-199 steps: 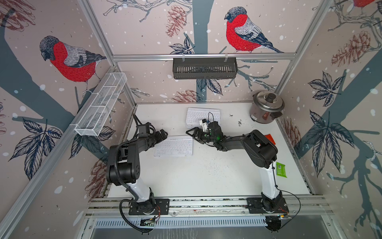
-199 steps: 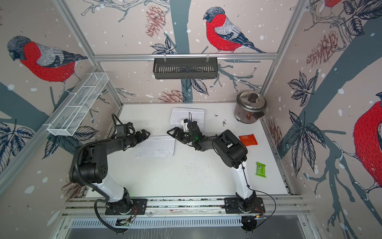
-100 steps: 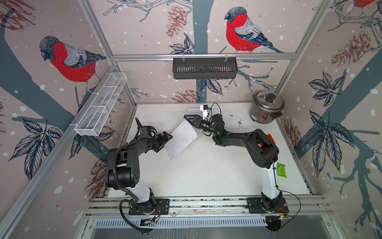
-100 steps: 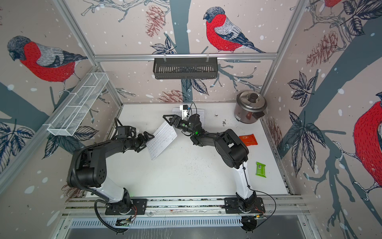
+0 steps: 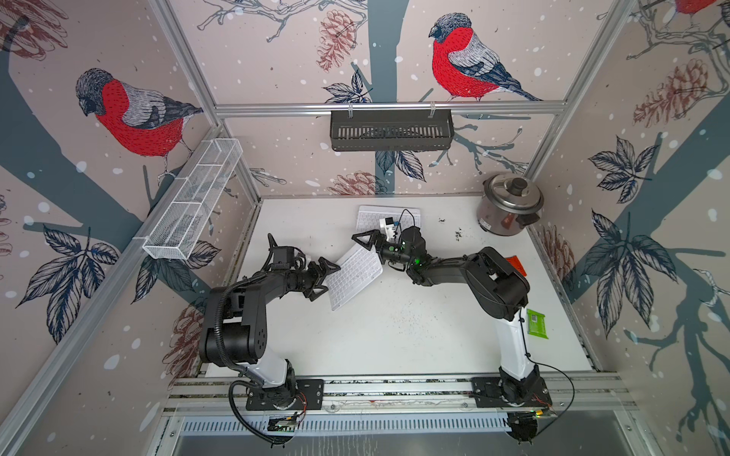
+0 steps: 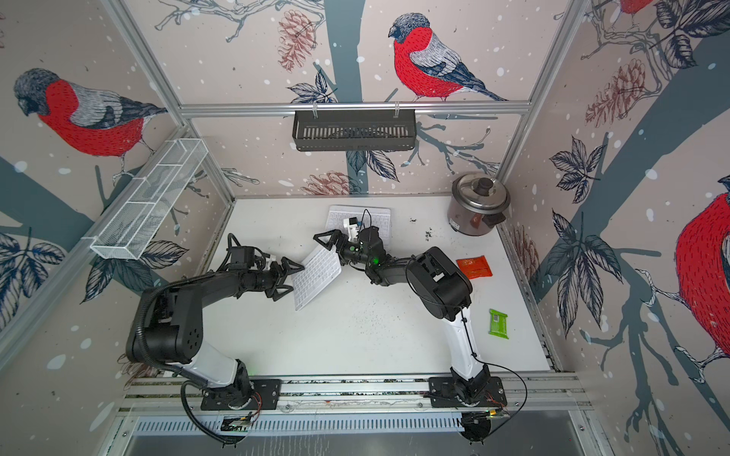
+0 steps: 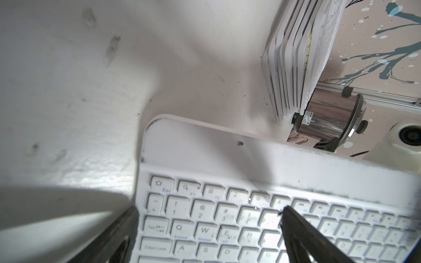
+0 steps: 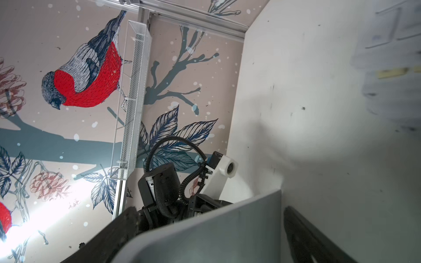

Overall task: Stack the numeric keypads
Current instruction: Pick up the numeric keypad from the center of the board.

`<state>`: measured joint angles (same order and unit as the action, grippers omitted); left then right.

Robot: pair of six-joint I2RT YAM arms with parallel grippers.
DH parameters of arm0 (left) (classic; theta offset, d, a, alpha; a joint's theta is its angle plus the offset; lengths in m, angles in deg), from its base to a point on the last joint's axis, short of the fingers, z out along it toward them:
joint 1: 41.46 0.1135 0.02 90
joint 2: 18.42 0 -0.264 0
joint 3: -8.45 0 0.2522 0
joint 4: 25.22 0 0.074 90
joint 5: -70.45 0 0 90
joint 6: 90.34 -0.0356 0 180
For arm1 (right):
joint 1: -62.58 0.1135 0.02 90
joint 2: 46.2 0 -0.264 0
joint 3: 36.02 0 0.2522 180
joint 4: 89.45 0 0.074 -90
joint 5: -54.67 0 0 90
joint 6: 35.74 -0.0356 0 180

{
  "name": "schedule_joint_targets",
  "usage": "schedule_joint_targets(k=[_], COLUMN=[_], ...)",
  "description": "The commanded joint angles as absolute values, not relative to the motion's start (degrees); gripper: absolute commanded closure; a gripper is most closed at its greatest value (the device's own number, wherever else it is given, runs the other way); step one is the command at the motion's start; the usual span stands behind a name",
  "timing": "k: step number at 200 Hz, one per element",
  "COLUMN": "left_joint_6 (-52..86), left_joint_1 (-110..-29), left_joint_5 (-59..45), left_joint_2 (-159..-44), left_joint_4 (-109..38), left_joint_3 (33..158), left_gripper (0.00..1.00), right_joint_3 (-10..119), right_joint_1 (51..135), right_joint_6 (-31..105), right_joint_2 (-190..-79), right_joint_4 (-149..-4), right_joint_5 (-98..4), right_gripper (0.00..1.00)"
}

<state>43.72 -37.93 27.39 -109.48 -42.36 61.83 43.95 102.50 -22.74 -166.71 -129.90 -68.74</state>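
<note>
Keypad (image 7: 205,157) keys read Esc, Tab, Caps Lock, QWER. It sits tilted between left hand (image 5: 326,281) and right hand (image 5: 373,252), both spread wide, unclamped.

Stack of keypads (image 5: 369,219): partly hidden behind right arm (image 5: 411,248); in right wrist view only a blur, probably it. Tilted keypad (image 7: 250,159) cropped in left wrist view.

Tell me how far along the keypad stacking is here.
Done: a stack of keypads sits at the back of the table. In hand: one white keypad, tilted, propped between the left gripper and right gripper, jaws wide. Left: setting it on the stack.
</note>
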Motion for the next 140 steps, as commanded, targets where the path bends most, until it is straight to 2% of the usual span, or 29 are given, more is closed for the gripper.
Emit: schedule_joint_targets(k=[1,43,59,100,125,140], left_joint_6=[44.4,44.5,44.7,45.8,45.0,43.4], left_joint_1=[-38.0,-38.1,-38.5,-39.7,-39.7,-39.7], left_joint_5=[28.9,28.6,28.3,28.5,28.3,27.5], left_joint_2=[-109.3,-110.4,-110.9,-112.6,-111.5,-110.4], left_joint_4=[-41.5,-40.9,-40.2,-38.5,-40.8,-44.8], left_joint_3=[61.7,62.0,62.0,62.0,64.7,68.8], left_gripper=[0.04,0.04,0.04,0.04,0.03,0.04], right_joint_3=[42.1,44.8,46.6,51.1,51.8,53.2], right_joint_1=[102.4,101.4,100.9,100.9,100.0,98.9], right_joint_6=[-23.1,-9.8,-5.5,6.0,10.5,13.5], right_joint_2=[-164.0,-157.1,-156.6,-156.4,-155.1,-154.0], right_joint_4=[-127.1,-101.0,-93.0,-75.6,-72.2,-70.6], right_joint_5=[-69.1,-69.7,-71.5,-67.7,-65.4,-65.9], right_gripper=[0.0,0.0,0.05,0.42,0.73,0.82])
